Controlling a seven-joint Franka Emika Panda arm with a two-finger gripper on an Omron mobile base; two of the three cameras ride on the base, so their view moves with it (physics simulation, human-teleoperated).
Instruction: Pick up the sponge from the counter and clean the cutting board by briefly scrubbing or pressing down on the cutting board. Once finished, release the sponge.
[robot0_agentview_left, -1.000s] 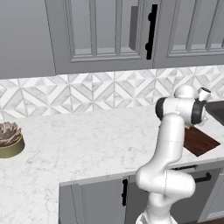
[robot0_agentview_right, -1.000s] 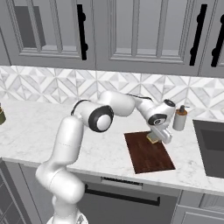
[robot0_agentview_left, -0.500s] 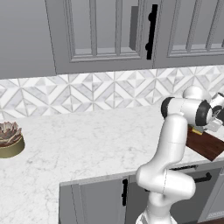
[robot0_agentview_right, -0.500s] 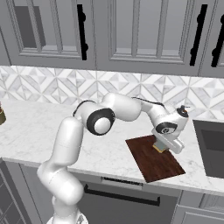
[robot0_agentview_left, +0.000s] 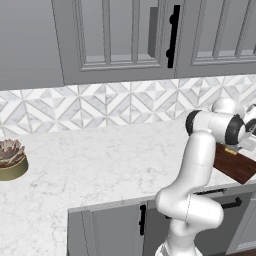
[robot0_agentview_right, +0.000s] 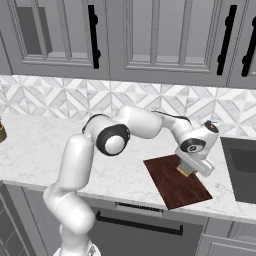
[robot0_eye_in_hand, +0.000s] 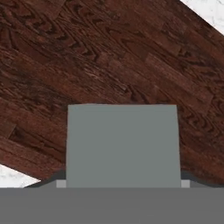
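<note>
The sponge (robot0_agentview_right: 184, 171) is held closed in the gripper (robot0_agentview_right: 187, 169) and pressed onto the board (robot0_agentview_right: 175, 182), near its rear edge; the board lies at the worktop's (robot0_agentview_right: 45, 145) front edge.

The white marble counter (robot0_agentview_right: 45, 145) carries the cutting board (robot0_agentview_right: 172, 187) and a potted succulent (robot0_agentview_left: 11, 159).

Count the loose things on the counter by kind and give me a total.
Sponge: 1
Cutting board: 1
Potted succulent: 1
Soap dispenser: 1
Total: 4
</note>
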